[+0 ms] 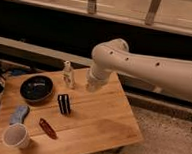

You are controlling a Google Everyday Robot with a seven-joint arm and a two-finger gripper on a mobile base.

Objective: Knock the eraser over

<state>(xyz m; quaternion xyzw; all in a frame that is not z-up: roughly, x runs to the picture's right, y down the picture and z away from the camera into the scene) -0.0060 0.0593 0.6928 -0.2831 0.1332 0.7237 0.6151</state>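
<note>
The eraser (pixel 64 103) is observed standing upright on the wooden table (pixel 103 124), near the middle of the top, with its long axis vertical and its striped face turned roughly toward the camera. The gripper (pixel 94 82) is located beyond the eraser and toward the picture's right of it, near but clearly apart, with no contact made. Whether the gripper is open or closed cannot be told, and its height above the board is not established. A small clear bottle (pixel 68 74) is noted directly behind the eraser, just beside the gripper on the side facing the eraser. A dark bowl (pixel 37 88) is recorded to the picture's left of the eraser, a blue-grey pad (pixel 19 113) further left and nearer the camera, a flat dark red piece (pixel 48 128) in front of the eraser, and a pale cup (pixel 15 135) well forward and left of it. It is judged that the coming move must be carried toward the camera and leftward, low against the eraser's upper half, and that the bottle may be struck on the way.
</note>
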